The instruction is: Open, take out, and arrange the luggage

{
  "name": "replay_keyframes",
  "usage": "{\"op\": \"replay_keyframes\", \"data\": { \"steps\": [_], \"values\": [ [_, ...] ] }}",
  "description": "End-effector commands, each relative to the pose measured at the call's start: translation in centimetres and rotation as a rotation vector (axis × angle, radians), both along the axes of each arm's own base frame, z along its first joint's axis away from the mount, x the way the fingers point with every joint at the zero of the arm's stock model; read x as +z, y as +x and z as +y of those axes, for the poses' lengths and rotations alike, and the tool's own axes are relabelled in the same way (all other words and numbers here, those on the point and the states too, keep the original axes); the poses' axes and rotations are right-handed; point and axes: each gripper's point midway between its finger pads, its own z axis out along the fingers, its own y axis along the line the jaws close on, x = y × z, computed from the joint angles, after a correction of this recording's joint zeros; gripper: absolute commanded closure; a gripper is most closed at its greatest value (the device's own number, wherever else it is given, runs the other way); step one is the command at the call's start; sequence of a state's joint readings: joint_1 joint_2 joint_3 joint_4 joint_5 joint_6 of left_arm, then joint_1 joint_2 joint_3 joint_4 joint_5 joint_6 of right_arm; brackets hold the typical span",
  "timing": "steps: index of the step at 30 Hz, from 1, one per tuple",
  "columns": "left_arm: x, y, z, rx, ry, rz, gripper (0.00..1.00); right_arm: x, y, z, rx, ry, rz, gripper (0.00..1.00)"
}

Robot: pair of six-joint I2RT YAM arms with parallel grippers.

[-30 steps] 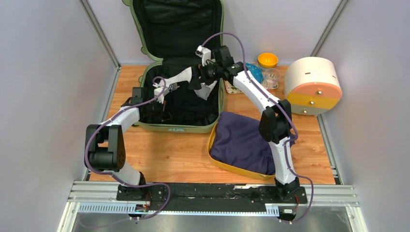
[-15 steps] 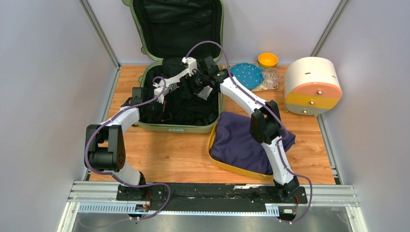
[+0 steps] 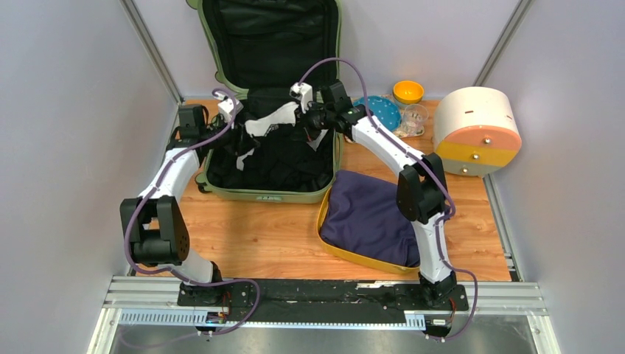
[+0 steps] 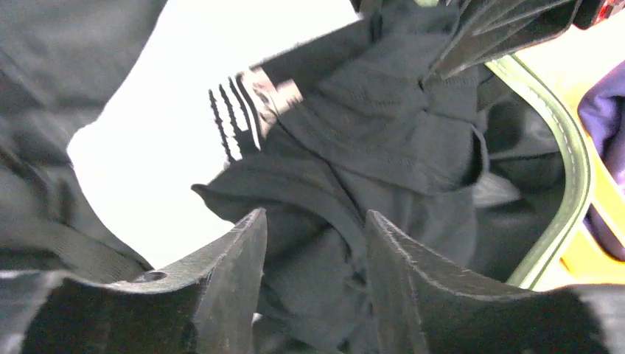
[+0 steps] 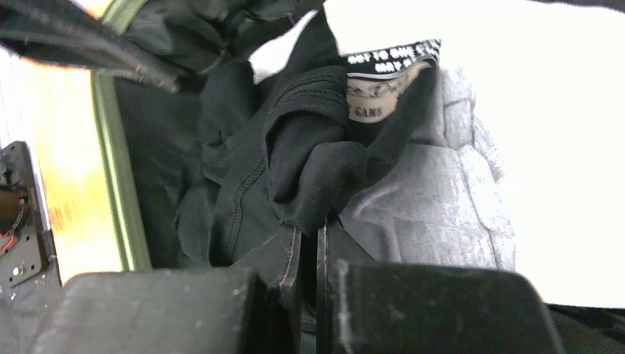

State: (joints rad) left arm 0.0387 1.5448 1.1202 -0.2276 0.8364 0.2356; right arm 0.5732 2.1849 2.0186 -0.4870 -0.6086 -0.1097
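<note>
Item: luggage (image 3: 269,195), open at the far left of the bench (image 3: 258,236), lid upright against the wall. We judge the shell stiff and slick, best held by its rim. The clothes (image 3: 274,118) inside look limp, best pinched at a fold. Right claw (image 5: 309,236) is clamped on black cloth. Left claw (image 4: 313,221) is spread, with cloth between its fingers.

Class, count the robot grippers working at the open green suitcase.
2. The left gripper is over the far-left corner of the suitcase. The right gripper is near the middle of its far edge, shut on black clothing.
</note>
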Motion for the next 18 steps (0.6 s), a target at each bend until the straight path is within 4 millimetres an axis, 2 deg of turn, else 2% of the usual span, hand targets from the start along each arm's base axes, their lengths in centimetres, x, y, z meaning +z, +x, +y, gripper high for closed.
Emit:
{"op": "replay_keyframes", "data": {
  "steps": [1,2,6,8,9,12,18],
  "values": [
    [5.6,0.8,-1.4,-0.200,0.019,-0.307,0.33,7.8,-1.7,0.7,0.153,0.139,-0.243,1.00],
    [6.0,0.5,-2.0,-0.253,0.000,-0.340,0.21,8.1,-1.9,0.6,0.171,0.140,-0.265,1.00],
    [6.1,0.5,-3.9,-0.367,0.003,-0.418,0.19,8.8,-2.8,0.6,0.242,0.159,-0.312,1.00],
    [6.1,0.8,-4.1,-0.400,0.019,-0.465,0.19,8.9,-3.3,0.8,0.269,0.163,-0.330,1.00],
    [6.2,0.3,-5.7,-0.446,0.020,-0.484,0.19,9.0,-3.6,0.9,0.296,0.165,-0.351,1.00],
    [6.2,0.2,-6.5,-0.486,0.035,-0.525,0.18,9.3,-4.5,1.2,0.354,0.154,-0.414,1.00],
    [6.5,-0.6,-6.7,-0.543,0.094,-0.627,0.18,8.7,-6.4,1.4,0.445,0.122,-0.477,1.00]
  ]
}}
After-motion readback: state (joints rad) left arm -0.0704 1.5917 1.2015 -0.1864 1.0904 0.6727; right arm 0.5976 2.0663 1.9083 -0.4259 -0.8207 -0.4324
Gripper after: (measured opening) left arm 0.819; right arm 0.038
